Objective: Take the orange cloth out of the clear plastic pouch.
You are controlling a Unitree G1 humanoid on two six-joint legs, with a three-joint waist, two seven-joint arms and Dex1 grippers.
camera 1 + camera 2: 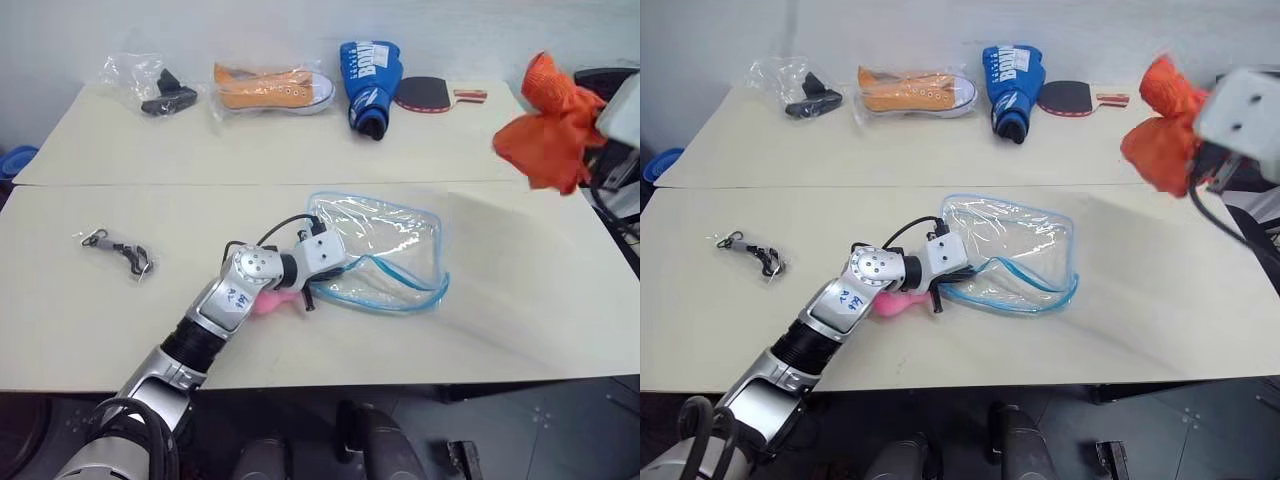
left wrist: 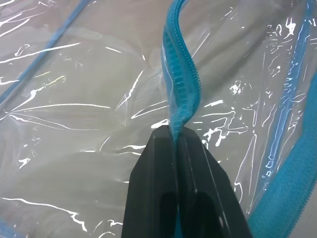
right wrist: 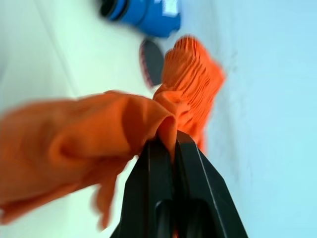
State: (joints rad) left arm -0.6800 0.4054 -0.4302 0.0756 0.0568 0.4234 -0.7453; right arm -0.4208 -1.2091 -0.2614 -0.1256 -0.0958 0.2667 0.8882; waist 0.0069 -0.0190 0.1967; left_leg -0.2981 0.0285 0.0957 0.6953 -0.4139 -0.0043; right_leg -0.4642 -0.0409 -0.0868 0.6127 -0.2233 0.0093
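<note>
- Right gripper (image 3: pixel 173 141): fingers clamped on a fold of the orange cloth (image 1: pixel 548 130), which hangs bunched and blurred in the air, clear of the table (image 1: pixel 300 150).
- Left gripper (image 2: pixel 177 133): fingers pinched on the blue zip trim of the clear plastic pouch (image 1: pixel 385 245), which lies open just beyond them; a pink object (image 1: pixel 270 303) is half hidden beneath that wrist.

Robot test room / lab setup, not a home.
Plain white wall behind two bare cream surface (image 1: pixel 300 140) tops pushed together, dark floor below. Unrelated props lined along the wall edge: bagged black item (image 1: pixel 165 92), wrapped orange sneaker (image 1: pixel 272 88) just right of it, blue boxing glove (image 1: pixel 369 82) right of the sneaker, table tennis paddle (image 1: pixel 430 94) beside the glove. Small bagged clip (image 1: pixel 118 249) sits well in front of the sneaker.
</note>
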